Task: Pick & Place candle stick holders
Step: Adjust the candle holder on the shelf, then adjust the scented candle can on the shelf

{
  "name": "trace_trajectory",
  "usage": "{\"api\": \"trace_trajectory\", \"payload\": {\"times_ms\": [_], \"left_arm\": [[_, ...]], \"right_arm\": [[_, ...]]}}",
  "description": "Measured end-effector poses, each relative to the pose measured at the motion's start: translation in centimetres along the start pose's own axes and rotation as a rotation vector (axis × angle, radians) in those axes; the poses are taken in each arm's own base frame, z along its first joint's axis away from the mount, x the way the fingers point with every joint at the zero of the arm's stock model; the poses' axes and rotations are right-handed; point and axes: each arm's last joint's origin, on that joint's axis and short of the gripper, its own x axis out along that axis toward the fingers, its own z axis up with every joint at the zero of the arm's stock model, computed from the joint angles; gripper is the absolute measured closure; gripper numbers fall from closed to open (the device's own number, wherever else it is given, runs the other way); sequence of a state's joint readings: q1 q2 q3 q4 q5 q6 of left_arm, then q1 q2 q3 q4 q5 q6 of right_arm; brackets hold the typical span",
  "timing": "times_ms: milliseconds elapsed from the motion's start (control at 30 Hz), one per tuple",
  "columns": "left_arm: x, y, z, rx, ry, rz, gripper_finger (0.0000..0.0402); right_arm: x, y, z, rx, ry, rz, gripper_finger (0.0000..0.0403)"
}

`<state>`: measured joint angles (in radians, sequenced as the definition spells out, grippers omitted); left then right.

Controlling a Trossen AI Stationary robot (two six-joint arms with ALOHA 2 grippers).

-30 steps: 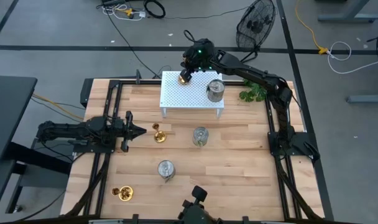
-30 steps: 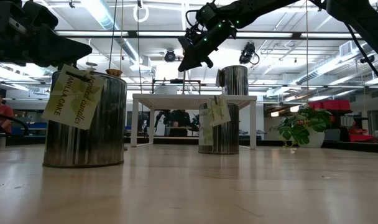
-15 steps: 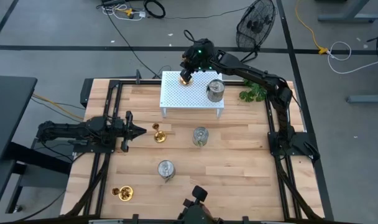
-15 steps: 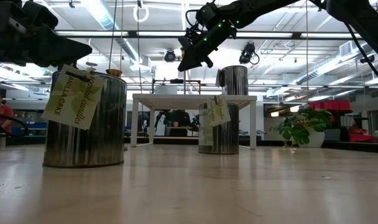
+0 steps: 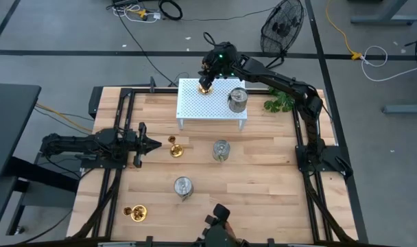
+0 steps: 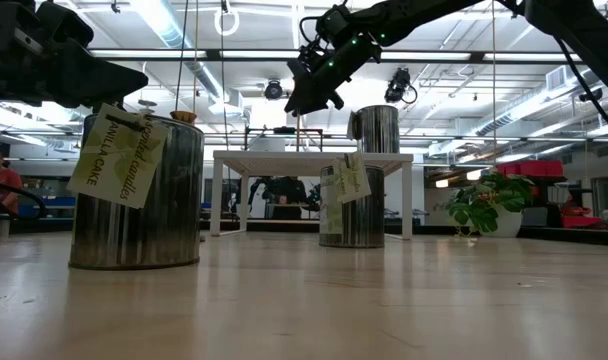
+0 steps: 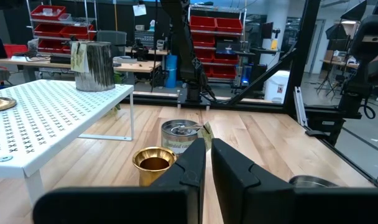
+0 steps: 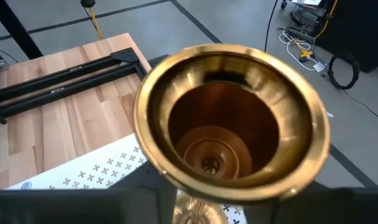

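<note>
Gold candle stick holder (image 5: 205, 87) standing at the white rack's (image 5: 212, 110) 11 o'clock corner, under the right tool (image 5: 207, 74); whether that tool's fingers grip it or stand apart cannot be told. Silver holder (image 5: 237, 100) on the rack at 2 o'clock. Left tool (image 5: 151, 144), fingers together, hovers at the worktop's (image 5: 263, 185) 9 o'clock, beside another gold holder (image 5: 175, 147).

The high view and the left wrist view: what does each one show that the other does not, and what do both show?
Only the high view shows the right tool over a gold holder on the white rack, two silver cans on the table, and a gold holder near the front left.

Only the left wrist view shows the room's red shelves.

Both show the left tool, the gold holder before it, and the can on the rack.
</note>
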<state>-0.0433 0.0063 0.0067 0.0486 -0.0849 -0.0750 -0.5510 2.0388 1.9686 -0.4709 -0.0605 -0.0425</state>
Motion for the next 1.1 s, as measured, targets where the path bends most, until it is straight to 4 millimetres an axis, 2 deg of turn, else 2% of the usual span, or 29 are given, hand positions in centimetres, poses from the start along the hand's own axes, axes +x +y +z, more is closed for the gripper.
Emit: {"api": "trace_trajectory", "payload": {"times_ms": [300,633,833,1100], "left_arm": [[0.0,0.0,0.0,0.0,0.0,0.0,0.0369],[0.0,0.0,0.0,0.0,0.0,0.0,0.0369],[0.0,0.0,0.0,0.0,0.001,0.0,0.0369],[0.0,0.0,0.0,0.0,0.0,0.0,0.0369]], "right_arm": [[0.0,0.0,0.0,0.004,0.004,0.0,0.0163],[-1.0,-0.4,0.0,-0.011,0.033,-0.006,0.0097],[-2.2,-0.7,0.1,-0.009,0.062,-0.008,0.008],[-4.4,-0.7,0.5,-0.034,0.098,-0.004,0.0086]]}}
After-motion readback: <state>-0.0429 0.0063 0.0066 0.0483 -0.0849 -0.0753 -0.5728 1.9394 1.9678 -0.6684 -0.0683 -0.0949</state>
